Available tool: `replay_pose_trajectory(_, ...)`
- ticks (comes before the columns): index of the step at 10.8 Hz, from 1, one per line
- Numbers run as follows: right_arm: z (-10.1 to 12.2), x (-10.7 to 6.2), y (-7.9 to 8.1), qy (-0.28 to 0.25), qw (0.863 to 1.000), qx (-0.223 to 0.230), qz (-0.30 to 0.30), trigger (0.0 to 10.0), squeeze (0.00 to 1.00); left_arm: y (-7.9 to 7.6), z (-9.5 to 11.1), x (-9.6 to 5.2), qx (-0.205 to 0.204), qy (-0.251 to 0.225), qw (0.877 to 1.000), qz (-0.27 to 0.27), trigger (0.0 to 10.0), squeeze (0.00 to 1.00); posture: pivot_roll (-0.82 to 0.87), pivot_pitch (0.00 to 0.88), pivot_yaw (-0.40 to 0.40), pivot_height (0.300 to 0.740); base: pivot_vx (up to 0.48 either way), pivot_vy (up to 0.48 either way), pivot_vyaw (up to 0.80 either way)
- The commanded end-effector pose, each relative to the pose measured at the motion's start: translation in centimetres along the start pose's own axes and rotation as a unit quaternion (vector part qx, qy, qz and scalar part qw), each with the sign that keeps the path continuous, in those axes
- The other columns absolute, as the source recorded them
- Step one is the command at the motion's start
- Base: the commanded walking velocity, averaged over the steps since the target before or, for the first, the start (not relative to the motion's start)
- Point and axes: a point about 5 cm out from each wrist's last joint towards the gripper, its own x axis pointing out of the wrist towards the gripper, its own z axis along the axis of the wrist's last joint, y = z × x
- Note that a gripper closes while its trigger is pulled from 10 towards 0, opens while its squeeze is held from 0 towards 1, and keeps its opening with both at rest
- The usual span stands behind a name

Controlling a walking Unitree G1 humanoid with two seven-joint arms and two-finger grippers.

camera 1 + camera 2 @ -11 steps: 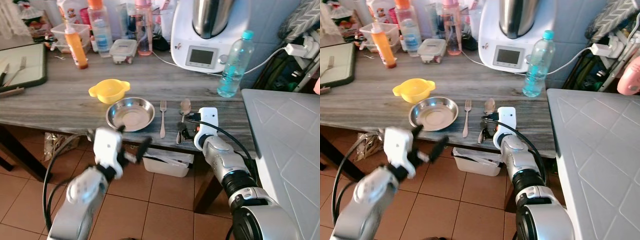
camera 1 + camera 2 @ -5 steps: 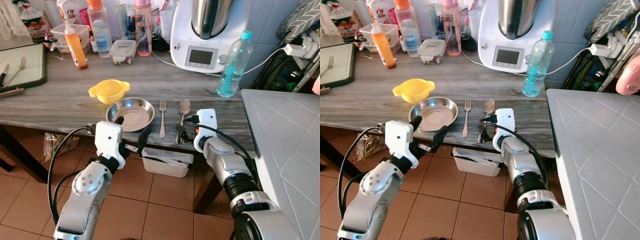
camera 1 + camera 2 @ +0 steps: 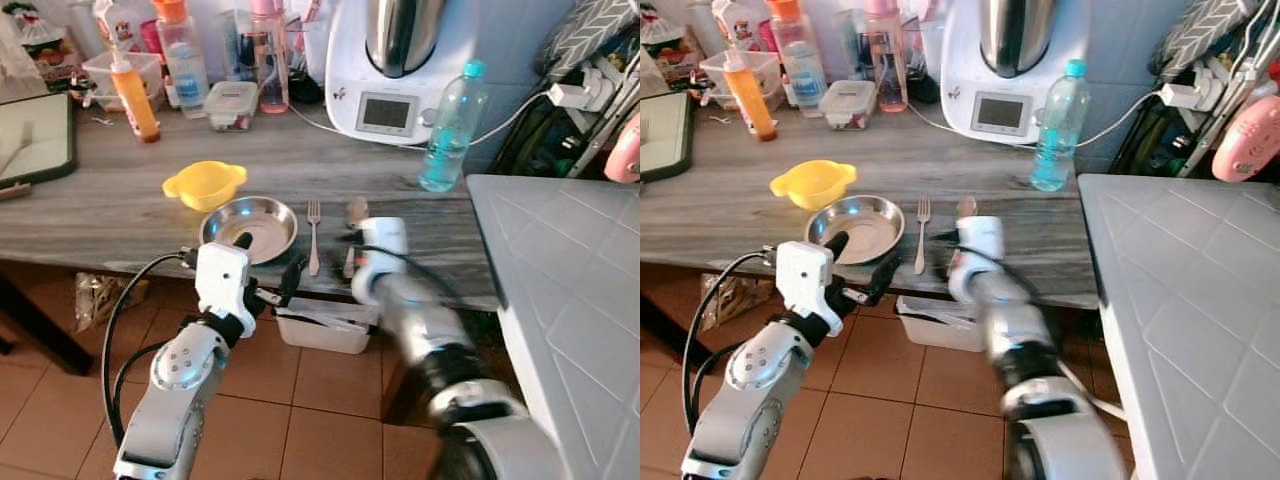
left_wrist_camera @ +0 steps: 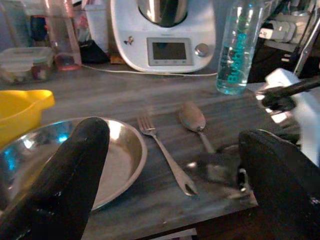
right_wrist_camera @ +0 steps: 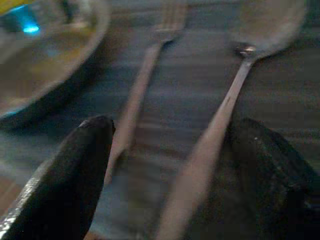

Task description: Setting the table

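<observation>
Our right gripper, jaws open, straddles the spoon handle at the counter front edge, beside the fork and bowl. Our left gripper hovers, jaws open and empty.

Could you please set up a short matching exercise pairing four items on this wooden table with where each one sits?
Things:
1. steel plate
2. fork
3. yellow bowl
4. water bottle

Places:
A. behind the steel plate, toward the wall
B. between the steel plate and the spoon
C. upright beside the white kitchen machine
D. near the table edge, just beyond the left pincer

Pairs: 1-D, 2-B, 3-A, 4-C
</observation>
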Motion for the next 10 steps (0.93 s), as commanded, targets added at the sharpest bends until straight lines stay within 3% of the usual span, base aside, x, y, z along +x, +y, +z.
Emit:
replay_pose_trajectory(1, 0.8, 0.2, 0.5, -0.005, 1.000, -0.015, 0.001, 3.9, 0.00, 0.2, -0.1, 0.1, 0.006, 0.005, 1.000, 0.005, 10.0, 0.00, 0.14, 0.043, 0.008, 0.740, 0.000, 0.000, 0.00)
replay_pose_trajectory(2, 1.1, 0.3, 0.5, -0.010, 1.000, -0.017, -0.004, 3.9, 0.00, 0.2, -0.1, 0.0, 0.007, 0.006, 1.000, 0.005, 10.0, 0.00, 0.14, 0.044, 0.007, 0.740, 0.000, 0.000, 0.00)
replay_pose_trajectory(3, 1.4, 0.2, 0.2, -0.013, 1.000, -0.017, -0.007, 7.1, 0.00, 0.1, -0.1, 0.0, 0.007, 0.007, 1.000, 0.006, 10.0, 0.00, 0.14, 0.045, 0.007, 0.740, 0.000, 0.000, 0.00)
replay_pose_trajectory(4, 1.3, 0.2, -0.1, -0.012, 1.000, -0.017, -0.011, 6.9, 0.00, 0.1, -0.2, 0.0, 0.006, 0.007, 1.000, 0.005, 10.0, 0.00, 0.13, 0.046, 0.007, 0.740, 0.000, 0.000, 0.00)
replay_pose_trajectory(6, 1.1, -0.1, -0.9, -0.010, 0.999, -0.020, -0.027, 9.6, 0.00, 0.1, -0.2, 0.1, 0.005, 0.006, 1.000, 0.003, 10.0, 0.00, 0.13, 0.046, 0.006, 0.740, 0.000, 0.000, 0.00)
replay_pose_trajectory(7, 1.2, -0.3, -1.4, -0.019, 0.999, -0.017, -0.042, 10.0, 0.00, 0.1, -0.2, 0.1, 0.006, 0.006, 1.000, 0.004, 10.0, 0.00, 0.13, 0.045, 0.006, 0.740, 0.000, 0.000, 0.00)
replay_pose_trajectory(8, 1.3, -0.5, -2.2, -0.024, 0.998, -0.010, -0.055, 10.0, 1.00, 0.1, -0.2, 0.1, 0.006, 0.007, 1.000, 0.005, 10.0, 0.00, 0.13, 0.044, 0.008, 0.740, 0.000, 0.000, 0.00)
replay_pose_trajectory(10, 2.0, -0.5, -2.8, -0.037, 0.997, -0.007, -0.064, 10.0, 1.00, 0.1, -0.4, 0.1, 0.006, 0.010, 1.000, 0.004, 10.0, 0.00, 0.13, 0.044, 0.008, 0.740, 0.000, 0.000, 0.00)
